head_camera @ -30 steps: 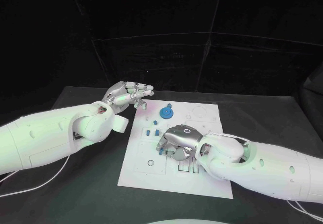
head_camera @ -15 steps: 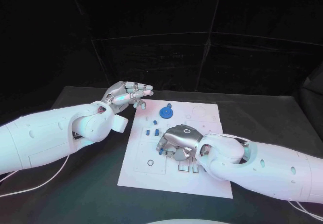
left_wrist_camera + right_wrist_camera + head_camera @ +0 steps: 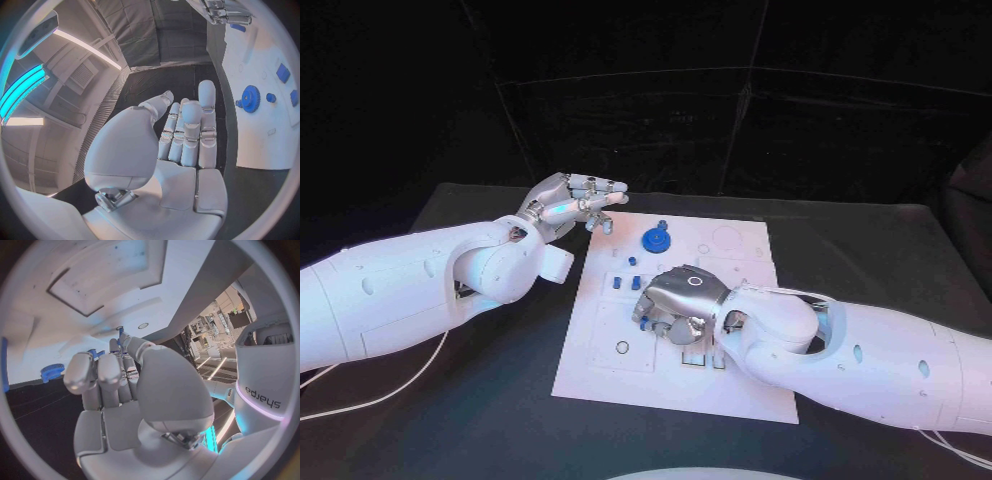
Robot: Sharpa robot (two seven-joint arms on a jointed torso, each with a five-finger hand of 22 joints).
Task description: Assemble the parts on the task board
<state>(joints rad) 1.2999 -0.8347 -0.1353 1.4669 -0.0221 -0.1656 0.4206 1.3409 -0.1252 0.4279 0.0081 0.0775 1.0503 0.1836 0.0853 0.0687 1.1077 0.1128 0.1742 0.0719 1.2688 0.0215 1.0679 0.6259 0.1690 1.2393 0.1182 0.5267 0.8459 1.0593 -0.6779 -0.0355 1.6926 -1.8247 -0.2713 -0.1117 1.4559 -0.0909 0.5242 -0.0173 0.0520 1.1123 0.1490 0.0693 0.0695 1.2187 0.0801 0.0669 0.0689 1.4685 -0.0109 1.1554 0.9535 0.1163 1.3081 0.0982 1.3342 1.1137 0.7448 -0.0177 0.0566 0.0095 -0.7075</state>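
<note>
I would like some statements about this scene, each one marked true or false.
1. The right hand is over the task board. True.
2. The left hand holds the blue gear. False: the gear lies on the board, apart from that hand, which holds nothing.
3. The gear lies nearer the far end of the board than the right hand is. True.
4. The left hand is at the board's near edge. False: it is beside the far left corner.
5. Small blue parts lie between the gear and the right hand. True.
</note>
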